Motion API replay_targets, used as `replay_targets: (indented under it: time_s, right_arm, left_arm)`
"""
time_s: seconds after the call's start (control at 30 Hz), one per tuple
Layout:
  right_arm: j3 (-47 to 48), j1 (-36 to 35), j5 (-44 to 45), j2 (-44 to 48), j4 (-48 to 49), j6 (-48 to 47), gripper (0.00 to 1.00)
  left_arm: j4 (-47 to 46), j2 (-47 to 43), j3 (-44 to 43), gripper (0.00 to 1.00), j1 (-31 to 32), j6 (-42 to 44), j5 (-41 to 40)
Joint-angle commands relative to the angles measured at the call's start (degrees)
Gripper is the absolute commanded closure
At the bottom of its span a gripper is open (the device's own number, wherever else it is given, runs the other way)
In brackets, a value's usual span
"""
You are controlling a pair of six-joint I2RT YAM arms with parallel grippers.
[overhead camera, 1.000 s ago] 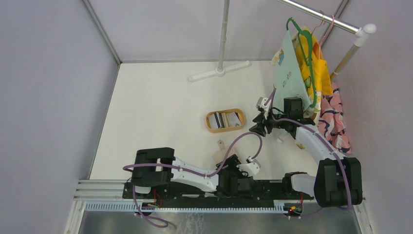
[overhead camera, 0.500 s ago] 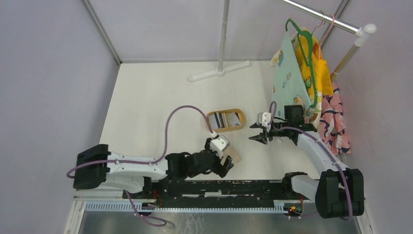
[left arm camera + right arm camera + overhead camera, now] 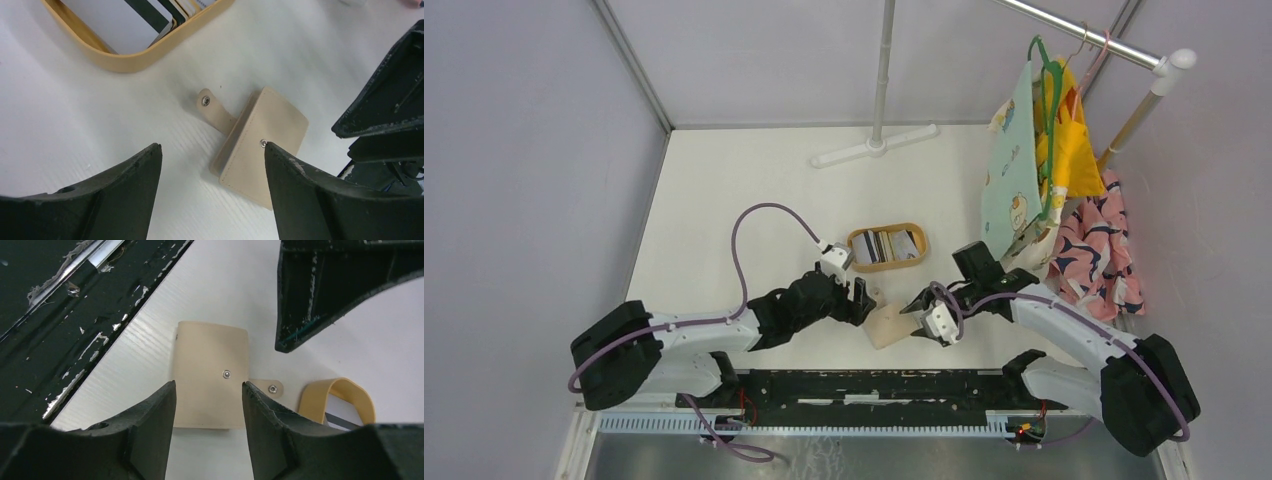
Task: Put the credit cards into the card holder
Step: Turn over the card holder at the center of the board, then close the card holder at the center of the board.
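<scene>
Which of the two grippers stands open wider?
The left gripper: its fingers stand far apart by the card holder, while the right gripper shows a clearly narrower gap. Both are empty.

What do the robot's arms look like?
The left arm and right arm both have white links between chunky black joints, and a purple cable loops along each. The left end effector and right end effector each have two black wedge-shaped fingers, scuffed at the edges, with a small white camera block behind.
</scene>
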State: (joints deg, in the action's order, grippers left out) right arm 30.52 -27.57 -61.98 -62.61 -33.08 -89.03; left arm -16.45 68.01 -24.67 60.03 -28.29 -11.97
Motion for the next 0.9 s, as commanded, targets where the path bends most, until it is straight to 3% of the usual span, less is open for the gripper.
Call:
replay_targets:
  time_s: [0.0, 0.4, 0.87]
  right_arm:
    - [-1.46, -4.76, 6.87, -0.54, 8.95, 5.82, 0.44]
    - [-2.21, -13.20, 19.26, -6.49, 14.39, 10.99, 0.46]
    - [-2.13, -14.34, 22.72, -8.78, 14.22, 10.78, 0.46]
  left_arm:
    - [-7.31, 4.46, -0.30, 0.20, -2.07, -2.47, 5.08]
    - [-18.52, 17.32, -1.54, 0.36, -11.73, -1.74, 24.88]
    - [-23.56, 23.11, -1.50, 0.44, -16.54, 0.89, 32.42]
